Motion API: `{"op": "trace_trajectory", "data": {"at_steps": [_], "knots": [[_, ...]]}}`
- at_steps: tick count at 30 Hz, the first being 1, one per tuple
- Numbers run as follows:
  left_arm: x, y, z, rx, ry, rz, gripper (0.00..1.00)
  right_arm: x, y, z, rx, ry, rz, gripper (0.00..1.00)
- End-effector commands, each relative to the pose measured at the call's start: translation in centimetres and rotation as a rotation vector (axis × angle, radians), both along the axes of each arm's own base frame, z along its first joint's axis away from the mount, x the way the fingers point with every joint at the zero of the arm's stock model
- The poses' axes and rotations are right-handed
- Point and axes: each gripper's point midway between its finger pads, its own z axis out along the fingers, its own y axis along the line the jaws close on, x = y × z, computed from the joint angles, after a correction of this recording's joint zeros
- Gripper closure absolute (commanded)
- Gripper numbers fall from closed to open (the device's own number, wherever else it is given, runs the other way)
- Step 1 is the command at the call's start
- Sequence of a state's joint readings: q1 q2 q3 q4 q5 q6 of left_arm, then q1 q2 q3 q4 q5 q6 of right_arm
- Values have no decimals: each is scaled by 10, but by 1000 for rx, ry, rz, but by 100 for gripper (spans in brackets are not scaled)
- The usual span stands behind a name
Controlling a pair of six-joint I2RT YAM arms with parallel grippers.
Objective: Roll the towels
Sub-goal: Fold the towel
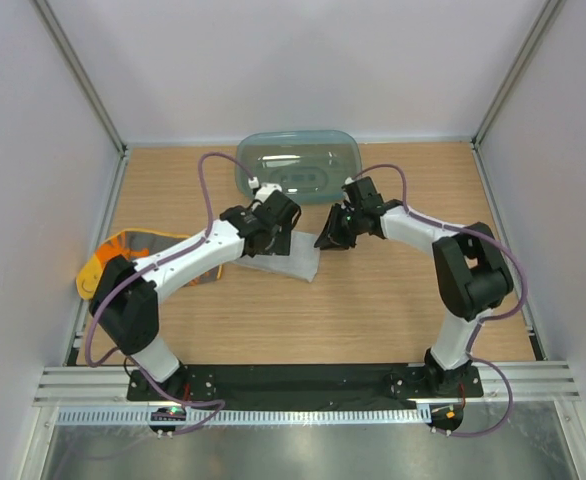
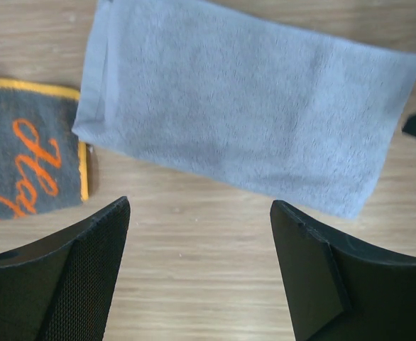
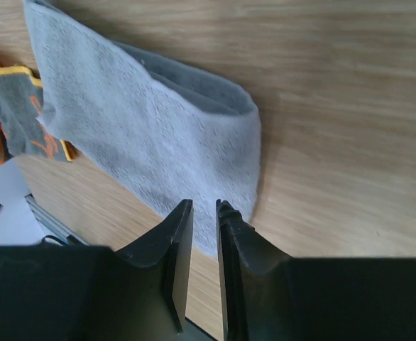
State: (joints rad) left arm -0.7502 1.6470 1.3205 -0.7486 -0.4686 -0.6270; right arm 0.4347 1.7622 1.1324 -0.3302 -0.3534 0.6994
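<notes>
The grey towel (image 1: 295,263) lies folded flat on the wooden table, a long band in the left wrist view (image 2: 243,106) and doubled over at its near end in the right wrist view (image 3: 144,135). The yellow-orange towel (image 1: 121,252) lies spread at the table's left edge, its dark side with orange lettering showing (image 2: 27,156). My left gripper (image 2: 199,202) hovers over the grey towel's left part (image 1: 273,225), jaws wide open and empty. Just off the towel's right end, my right gripper (image 3: 204,204) stands (image 1: 335,230) with a narrow gap between its fingers and nothing in it.
A translucent teal tray (image 1: 298,165) rests at the back centre, just behind both grippers. Grey walls close off the left, right and back of the table. Bare wood (image 1: 373,310) stretches in front of the grey towel.
</notes>
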Motion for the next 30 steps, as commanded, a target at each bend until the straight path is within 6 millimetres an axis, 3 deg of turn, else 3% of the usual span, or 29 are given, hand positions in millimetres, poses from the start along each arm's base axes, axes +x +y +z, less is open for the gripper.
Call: {"op": "trace_trajectory", "data": {"at_steps": [1,4,7,11,15,17,20,21,22,24,25,27,30], "knots": [[-15,5,3,-37,2,27,19,33,36,40,176,-119,60,74],[-25,15,3,-31,-1,31,19,39,49,35,240,-101,70,76],[-32,23,6,-17,2,26,19,43,50,18,224,-83,61,77],[-36,29,20,-24,-21,18,19,46,39,-25,131,-41,34,84],[-34,33,29,-28,-57,21,19,32,23,-64,55,3,17,87],[-34,33,29,-24,-57,19,18,26,12,-72,17,5,4,89],[-31,28,29,-25,-51,7,19,5,-10,-81,-43,20,-10,89],[-30,25,26,-30,-46,0,19,-13,-20,-92,-68,56,-12,89],[-29,23,24,-32,-41,-3,20,-16,-24,-83,-69,35,-12,89],[-27,17,21,-47,-34,-13,21,-37,-43,-90,-132,67,-32,89],[-27,15,19,-49,-25,-16,22,-39,-46,-79,-134,38,-32,89],[-27,10,17,-56,-21,-23,22,-53,-61,-78,-188,48,-48,89],[-29,2,17,-53,-32,-40,23,-53,-69,-50,-214,-12,-42,86]]}}
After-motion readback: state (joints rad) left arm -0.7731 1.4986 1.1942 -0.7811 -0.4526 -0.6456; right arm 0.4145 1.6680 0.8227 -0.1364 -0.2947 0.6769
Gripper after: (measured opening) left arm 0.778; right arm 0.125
